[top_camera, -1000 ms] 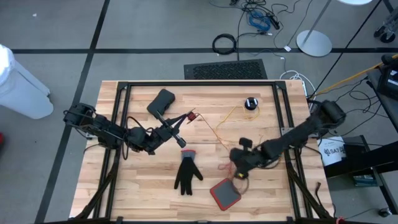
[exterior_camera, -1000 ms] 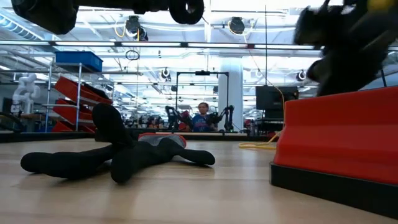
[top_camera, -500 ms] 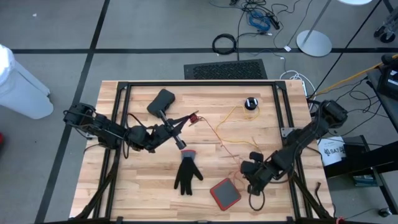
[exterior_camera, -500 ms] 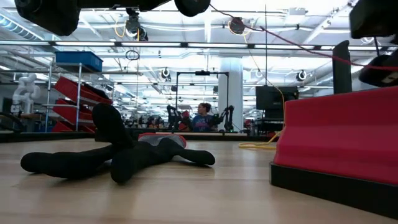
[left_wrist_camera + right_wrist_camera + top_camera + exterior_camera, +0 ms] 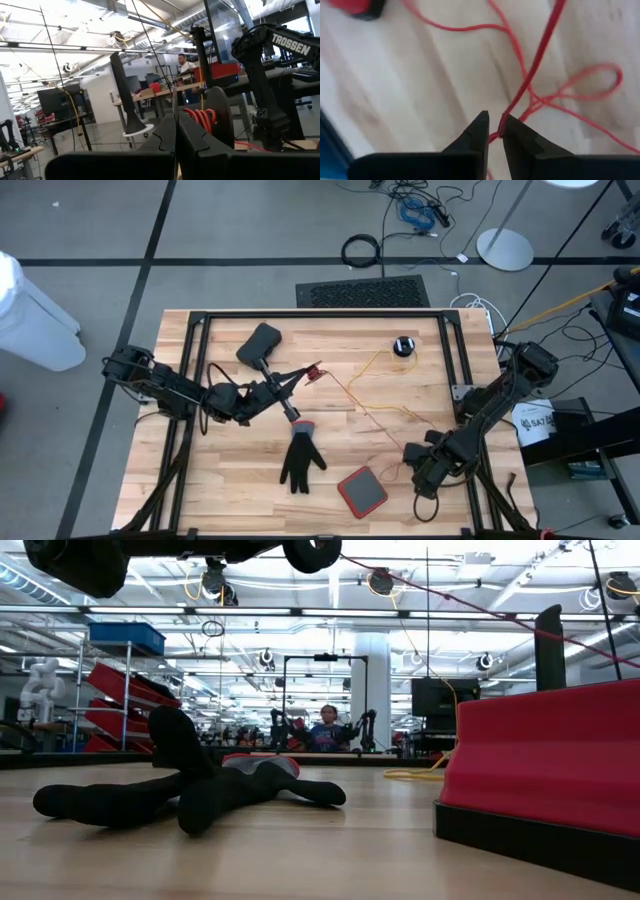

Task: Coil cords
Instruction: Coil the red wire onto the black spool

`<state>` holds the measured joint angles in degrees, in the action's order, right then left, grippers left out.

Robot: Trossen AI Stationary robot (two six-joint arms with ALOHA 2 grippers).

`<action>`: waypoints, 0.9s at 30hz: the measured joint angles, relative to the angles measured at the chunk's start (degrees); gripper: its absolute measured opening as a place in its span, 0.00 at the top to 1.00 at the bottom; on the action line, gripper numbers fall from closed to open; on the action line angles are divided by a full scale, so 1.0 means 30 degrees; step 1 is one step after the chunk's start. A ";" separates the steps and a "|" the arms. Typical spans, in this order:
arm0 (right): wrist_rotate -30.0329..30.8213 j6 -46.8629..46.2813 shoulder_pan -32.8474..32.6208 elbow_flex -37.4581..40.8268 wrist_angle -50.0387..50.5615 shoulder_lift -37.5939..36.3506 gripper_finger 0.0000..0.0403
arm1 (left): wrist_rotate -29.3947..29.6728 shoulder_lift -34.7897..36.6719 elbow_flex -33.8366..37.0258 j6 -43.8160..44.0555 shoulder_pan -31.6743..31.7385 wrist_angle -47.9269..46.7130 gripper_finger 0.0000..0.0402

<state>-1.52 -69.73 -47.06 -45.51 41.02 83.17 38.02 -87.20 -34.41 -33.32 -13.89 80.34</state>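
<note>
Left hand (image 5: 283,383), clamped shut on the cord (image 5: 352,397) at its red end piece (image 5: 314,370), held it raised over the tabletop (image 5: 330,340), apparently as an anchor. Right hand (image 5: 418,463), near right beside the red case (image 5: 361,491), stood narrowly parted about the cord's loops, seemingly gathering slack for coiling. The black puck (image 5: 403,345) lay far right.

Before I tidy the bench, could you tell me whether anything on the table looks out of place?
Yes: the cords lie uncoiled, strung loosely across the table's middle from the left gripper toward the right gripper, with a tangle of loops near the red pad. A black glove also lies sprawled flat.
</note>
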 joint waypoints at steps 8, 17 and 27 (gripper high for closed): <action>0.6122 0.3781 -0.0499 -0.2626 -0.1977 -0.0021 0.85 | -0.0007 -0.0003 0.0000 0.0019 0.0007 -0.0025 1.00; 1.6380 0.7813 0.0287 -0.3711 -0.2218 -0.0042 0.77 | -0.0015 0.0000 0.0000 0.0022 0.0007 -0.0089 1.00; 1.6586 1.3549 0.4222 -0.2100 -0.7239 0.0425 0.76 | -0.0070 0.0000 0.0000 0.0029 0.0000 -0.0114 1.00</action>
<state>48.24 -29.09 -34.39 -51.81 19.31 84.45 37.81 -87.20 -34.41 -33.23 -13.89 79.99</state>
